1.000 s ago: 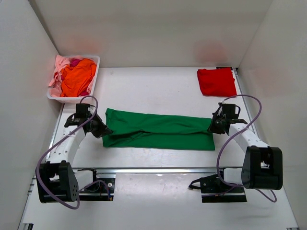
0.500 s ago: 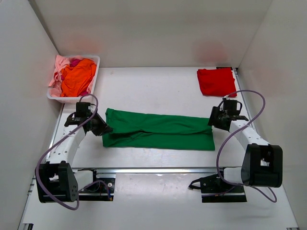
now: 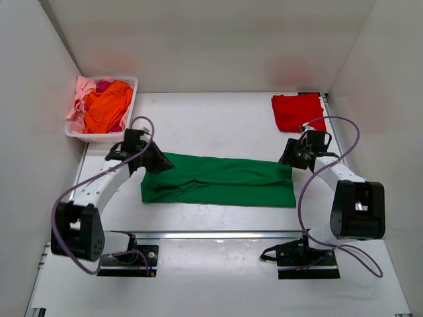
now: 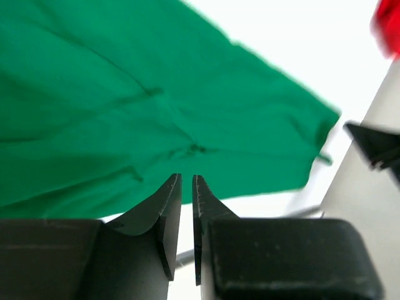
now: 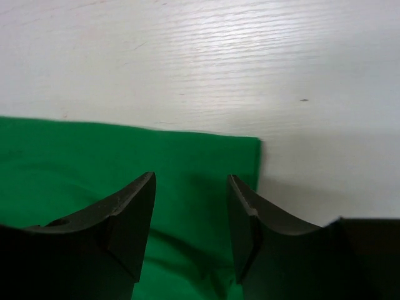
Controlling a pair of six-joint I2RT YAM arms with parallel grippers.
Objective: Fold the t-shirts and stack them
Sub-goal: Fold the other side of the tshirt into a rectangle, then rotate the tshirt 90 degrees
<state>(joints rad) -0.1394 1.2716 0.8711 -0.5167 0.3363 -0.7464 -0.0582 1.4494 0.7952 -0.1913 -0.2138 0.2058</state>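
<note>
The dark green cloth t-shirt (image 3: 218, 179) lies flat, its long axis running left to right, with the left gripper (image 3: 157, 163), jaws nearly together, at its far-left corner and the right gripper (image 3: 289, 157), jaws apart, over its far-right corner.

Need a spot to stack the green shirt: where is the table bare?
Bare table lies between the basket and red shirt, behind the green shirt; a narrower strip runs in front. The left gripper and right gripper crowd its ends.
</note>
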